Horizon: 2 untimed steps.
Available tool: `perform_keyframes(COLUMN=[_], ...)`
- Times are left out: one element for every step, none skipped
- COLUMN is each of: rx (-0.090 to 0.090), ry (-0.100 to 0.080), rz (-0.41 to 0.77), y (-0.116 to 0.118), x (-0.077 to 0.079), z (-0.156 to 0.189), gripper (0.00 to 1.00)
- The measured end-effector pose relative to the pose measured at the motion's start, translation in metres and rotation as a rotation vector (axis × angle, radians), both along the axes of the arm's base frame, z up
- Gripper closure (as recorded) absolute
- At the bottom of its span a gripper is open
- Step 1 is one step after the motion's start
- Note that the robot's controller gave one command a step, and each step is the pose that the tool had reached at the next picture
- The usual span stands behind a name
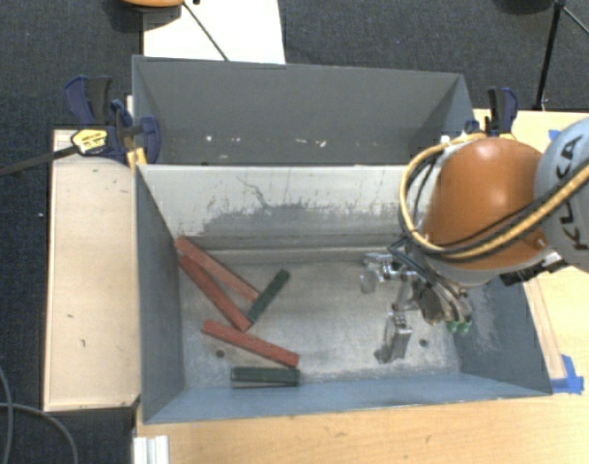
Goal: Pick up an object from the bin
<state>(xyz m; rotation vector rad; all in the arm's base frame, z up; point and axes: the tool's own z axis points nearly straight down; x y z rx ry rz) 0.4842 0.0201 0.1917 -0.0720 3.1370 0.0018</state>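
Observation:
My gripper [398,332] hangs low over the bare floor in the right half of the bin, under the orange wrist cover. Nothing shows in it. A small green bit [458,327] peeks out just right of it; I cannot tell whether it lies loose. The nearest clear thing is a short dark green stick [268,293], well to the left, leaning on a reddish-brown stick [217,271].
More sticks lie at the bin's left: a second reddish-brown one [215,298] alongside the first, a third [250,343] nearer the front, and a dark green bar [265,377] against the front wall. The arm comes in from the right.

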Motion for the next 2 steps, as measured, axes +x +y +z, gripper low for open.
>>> perform_keyframes(rx=[-0.003,0.001], ry=[0.003,-0.001], rz=[0.058,0.285], y=[0.032,0.065], x=[-0.002,0.021], z=[-0.014,-0.038], gripper=[0.00,0.00])
